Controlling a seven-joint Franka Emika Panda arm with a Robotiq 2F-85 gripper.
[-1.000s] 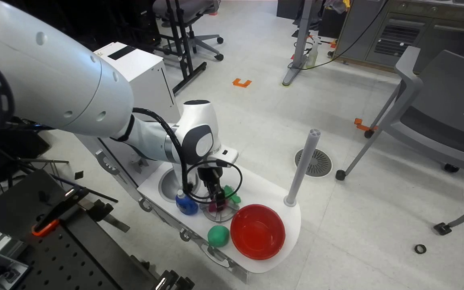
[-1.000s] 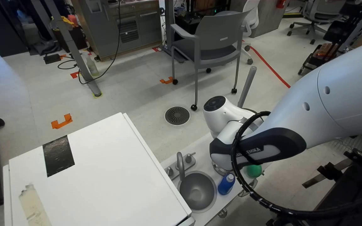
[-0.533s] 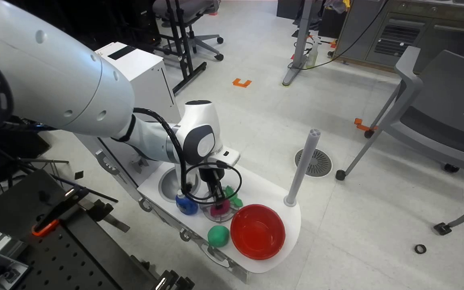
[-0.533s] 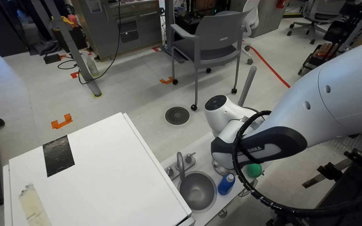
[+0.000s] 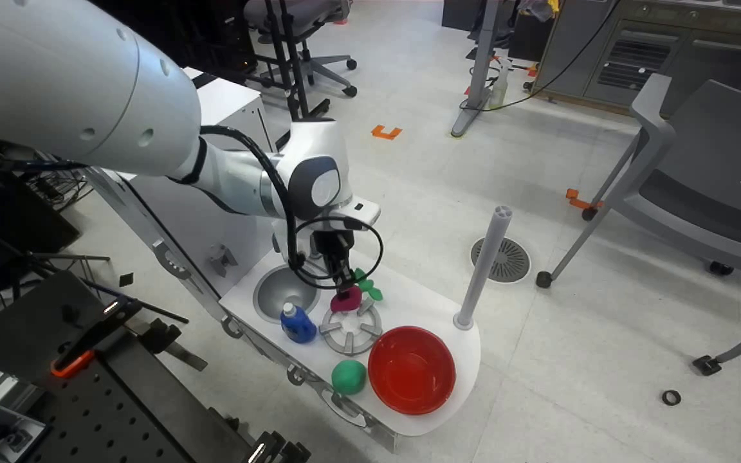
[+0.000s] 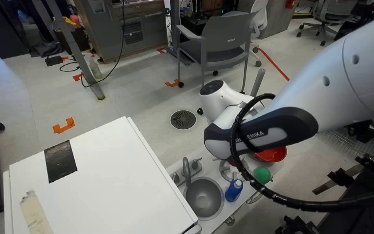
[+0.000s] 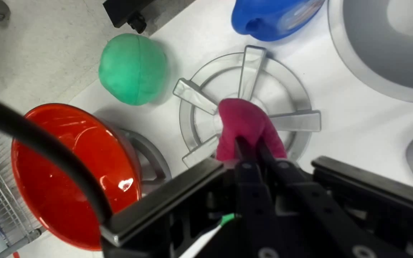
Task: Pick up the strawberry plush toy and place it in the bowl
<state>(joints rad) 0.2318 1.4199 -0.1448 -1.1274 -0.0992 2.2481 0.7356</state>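
Observation:
The strawberry plush toy (image 7: 244,120), pink-red, is pinched between the black fingertips of my gripper (image 7: 252,145), which is shut on it. In an exterior view the toy (image 5: 345,300) hangs above the back edge of the grey burner ring, its green leafy top (image 5: 368,286) trailing to one side. My gripper (image 5: 344,289) points down onto it there. The red bowl (image 7: 74,172) stands to the left in the wrist view, apart from the toy. The bowl (image 6: 273,154) is partly covered by the arm in an exterior view, where little of the toy shows.
A green ball (image 7: 134,68) sits beside the bowl. Near the burner ring (image 7: 296,121) stands a blue bottle (image 5: 298,323), with a grey sink basin (image 5: 285,294) beyond it. A grey post (image 5: 485,267) rises from the counter edge near the bowl.
The jaws have shut on the toy. The arm has risen, carrying the toy up off the burner ring, which is now more exposed. Bowl, ball and bottle have stayed put.

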